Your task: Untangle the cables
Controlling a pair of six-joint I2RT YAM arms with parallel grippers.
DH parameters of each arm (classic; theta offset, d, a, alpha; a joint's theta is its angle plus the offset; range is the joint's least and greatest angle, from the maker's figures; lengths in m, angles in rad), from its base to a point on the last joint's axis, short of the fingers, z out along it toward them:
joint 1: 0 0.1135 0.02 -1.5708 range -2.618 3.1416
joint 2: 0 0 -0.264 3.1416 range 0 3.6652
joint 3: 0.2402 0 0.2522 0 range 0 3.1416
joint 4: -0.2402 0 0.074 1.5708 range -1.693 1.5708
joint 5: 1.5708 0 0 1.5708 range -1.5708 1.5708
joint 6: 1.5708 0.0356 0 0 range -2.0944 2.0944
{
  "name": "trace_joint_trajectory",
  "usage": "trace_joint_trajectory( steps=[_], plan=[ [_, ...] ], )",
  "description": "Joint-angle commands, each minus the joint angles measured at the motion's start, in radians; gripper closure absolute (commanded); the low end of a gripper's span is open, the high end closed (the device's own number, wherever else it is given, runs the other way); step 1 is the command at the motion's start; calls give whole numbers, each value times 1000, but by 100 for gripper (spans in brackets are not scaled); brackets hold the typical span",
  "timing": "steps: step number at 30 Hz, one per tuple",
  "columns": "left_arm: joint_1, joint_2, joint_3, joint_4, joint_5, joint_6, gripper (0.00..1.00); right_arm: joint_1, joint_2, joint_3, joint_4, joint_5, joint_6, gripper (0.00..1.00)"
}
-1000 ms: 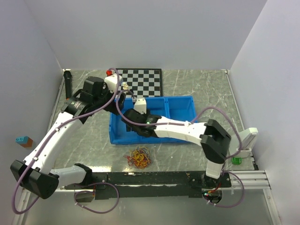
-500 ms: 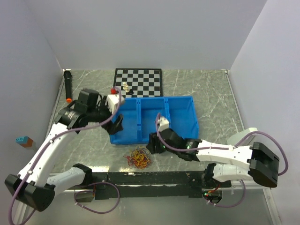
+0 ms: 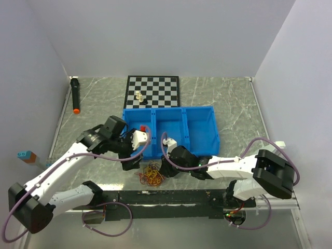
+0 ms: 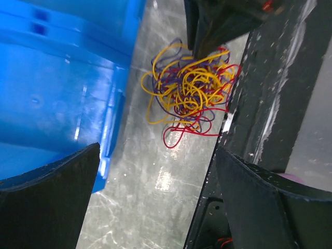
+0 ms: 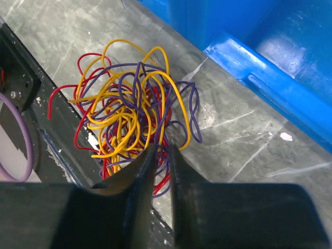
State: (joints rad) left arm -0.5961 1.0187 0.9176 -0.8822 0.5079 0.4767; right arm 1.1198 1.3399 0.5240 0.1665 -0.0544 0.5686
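The cables [image 3: 151, 175] lie as a small tangle of yellow, red and purple strands on the table, between the blue bin and the black front rail. My right gripper [image 3: 167, 167] is at the tangle's right edge. In the right wrist view the cables [image 5: 129, 109] spread ahead, and the right gripper [image 5: 161, 149] has its jaws pressed nearly together with red and purple strands between the tips. My left gripper [image 3: 130, 160] hovers just left of the tangle. Its jaws stand wide and empty, so the left gripper [image 4: 157, 150] is open, with the cables [image 4: 189, 88] ahead of it.
A blue three-compartment bin [image 3: 197, 116] stands just behind the tangle. Behind it is a chessboard [image 3: 155, 91] with two small pieces [image 3: 139, 96]. A black marker [image 3: 75, 96] lies at the far left. The black rail [image 3: 171, 197] runs along the near edge.
My right arm swung from over the bin to the tangle's right edge, and its jaws closed there. My left arm came forward from near the chessboard to the tangle's left side, still open.
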Motion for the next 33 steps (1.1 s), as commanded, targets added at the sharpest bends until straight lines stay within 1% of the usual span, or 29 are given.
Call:
trace_joint_trajectory(
  steps=[1, 3, 4, 5, 8, 12, 16, 18, 24, 27, 29, 30, 31, 32, 33],
  plan=[
    [-24, 29, -45, 101, -51, 4, 3, 6, -5, 24, 59, -9, -1, 83],
    [-34, 34, -66, 133, -55, -3, 2, 6, -13, 8, 54, 2, 4, 92],
    [-42, 35, -77, 152, -61, -6, 2, 6, -21, 7, 48, 4, 4, 97],
    [-53, 35, -89, 169, -68, -9, 2, 6, -30, 5, 36, 7, 2, 100],
    [-73, 41, -112, 219, -92, -16, 1, 9, -105, -13, 16, 16, 4, 100],
    [-76, 70, -100, 267, -97, -41, 5, 23, -254, -10, -68, 53, -13, 100],
    [-79, 89, -72, 307, -111, -99, 9, 32, -381, 28, -163, 76, -39, 100],
    [-77, 96, -68, 313, -100, -105, 9, 34, -403, 33, -206, 86, -39, 100],
    [-76, 101, -82, 328, -69, -119, 9, 72, -427, 36, -222, 91, -36, 100],
    [-79, 110, -60, 316, -22, -109, 8, 103, -435, 82, -254, 111, -55, 100],
    [-76, 121, -45, 292, 49, -83, 5, 118, -436, 119, -278, 126, -71, 100],
    [-79, 126, -39, 276, 99, -67, 2, 124, -439, 139, -292, 134, -84, 100],
    [-79, 132, -33, 258, 156, -50, 1, 130, -441, 168, -314, 143, -93, 100],
    [-77, 138, -29, 240, 188, -30, 3, 136, -446, 191, -326, 151, -105, 100],
    [-79, 145, -28, 232, 213, -18, 3, 140, -452, 211, -338, 154, -116, 100]
  ],
)
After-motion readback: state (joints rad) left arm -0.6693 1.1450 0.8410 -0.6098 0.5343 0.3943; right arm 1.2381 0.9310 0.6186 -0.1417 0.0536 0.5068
